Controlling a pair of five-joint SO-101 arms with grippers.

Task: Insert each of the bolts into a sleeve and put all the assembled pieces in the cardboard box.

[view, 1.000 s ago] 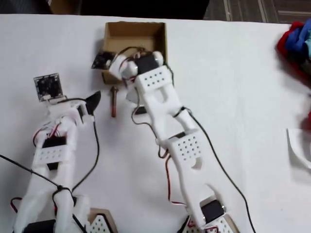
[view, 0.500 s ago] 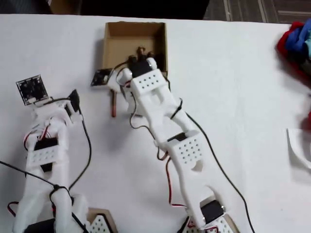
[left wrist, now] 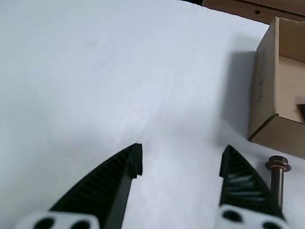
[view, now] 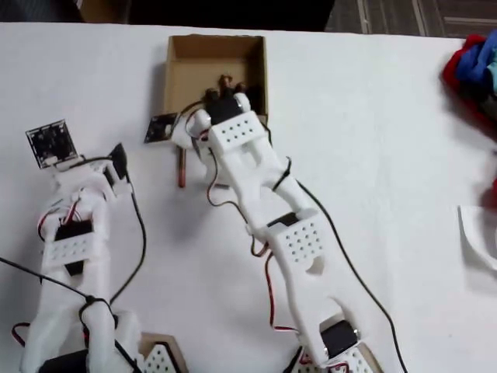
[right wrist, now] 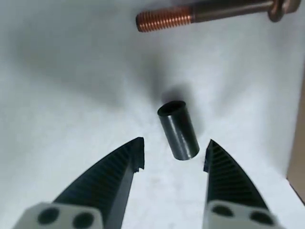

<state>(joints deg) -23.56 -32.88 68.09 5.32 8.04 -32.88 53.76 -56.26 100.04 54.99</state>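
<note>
Jaws spread, the right end effector (right wrist: pixel 175 145) flanks the sleeve (right wrist: pixel 178 130) with bare surface (right wrist: pixel 71 95) either side; bolt (right wrist: pixel 205 14) lies beyond, cardboard box (right wrist: pixel 299 157) wall close beside.

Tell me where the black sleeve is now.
In the right wrist view, the sleeve sits on the table between the right gripper's open fingertips, short of the bolt.

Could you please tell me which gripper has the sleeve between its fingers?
The right gripper: the black sleeve sits between its open fingers. The left gripper has open fingers framing bare table, the bolt outside them.
</note>
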